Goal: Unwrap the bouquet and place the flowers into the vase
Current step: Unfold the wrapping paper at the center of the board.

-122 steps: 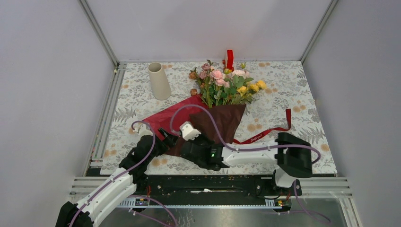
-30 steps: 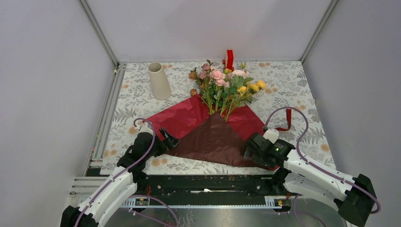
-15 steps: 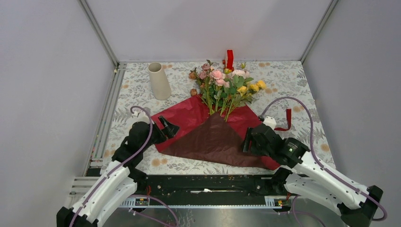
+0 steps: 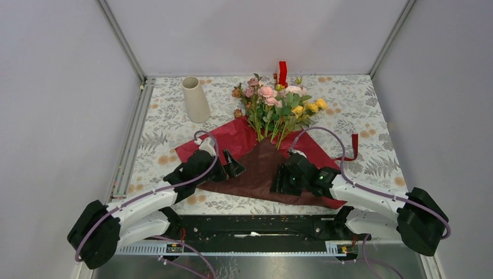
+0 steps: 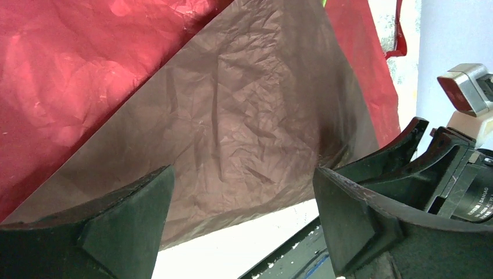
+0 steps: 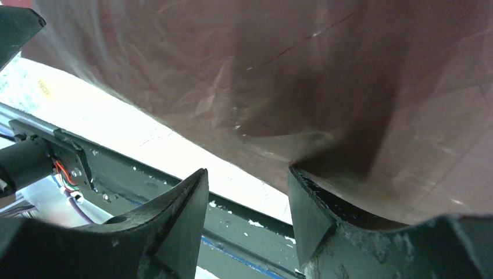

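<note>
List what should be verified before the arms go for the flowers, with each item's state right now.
1. Wrapping paper spread open, not folded over the flowers: not ok, its near part is still folded up to the stems.
2. Ribbon off the bunch: ok, it lies by the paper's right edge.
3. Vase upright, mouth free: ok.
4. Left gripper open and empty: ok.
5. Right gripper empty: ok, jaws apart, nothing between them.
6. Grippers at the flower stems: not ok, both are over the paper's near part.
</note>
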